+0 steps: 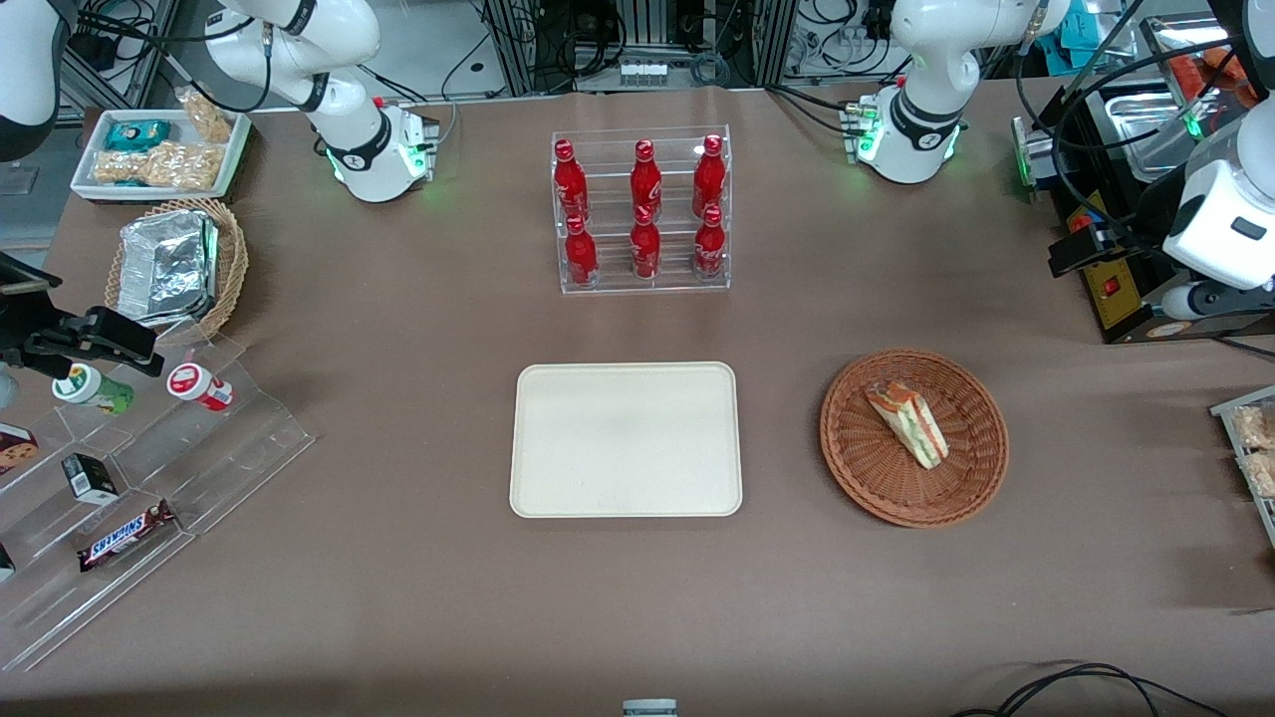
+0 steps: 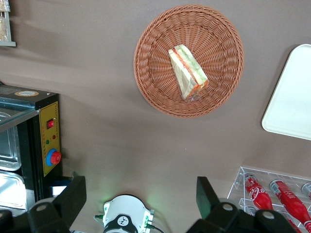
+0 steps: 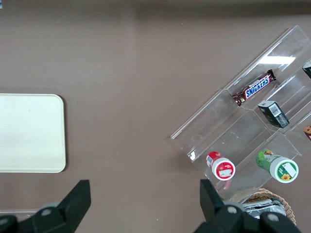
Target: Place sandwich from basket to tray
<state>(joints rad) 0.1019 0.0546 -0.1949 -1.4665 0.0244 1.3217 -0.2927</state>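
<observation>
The sandwich (image 1: 906,423) (image 2: 188,73), a clear-wrapped wedge with green and orange filling, lies in the shallow reddish-brown basket (image 1: 847,468) (image 2: 150,82). The cream tray (image 1: 626,438) (image 2: 291,102) (image 3: 29,133) lies bare beside the basket, toward the parked arm's end. My gripper (image 1: 1081,247) (image 2: 141,194) hangs high at the working arm's end of the table, farther from the front camera than the basket and well apart from it. Its fingers (image 2: 73,194) stand wide open with nothing between them.
A clear rack of red bottles (image 1: 642,209) (image 2: 277,194) stands farther back than the tray. A black toaster oven (image 1: 1116,289) (image 2: 46,141) sits under my gripper. A tan basket of foil containers (image 1: 179,264) and a stepped acrylic snack shelf (image 1: 129,498) occupy the parked arm's end.
</observation>
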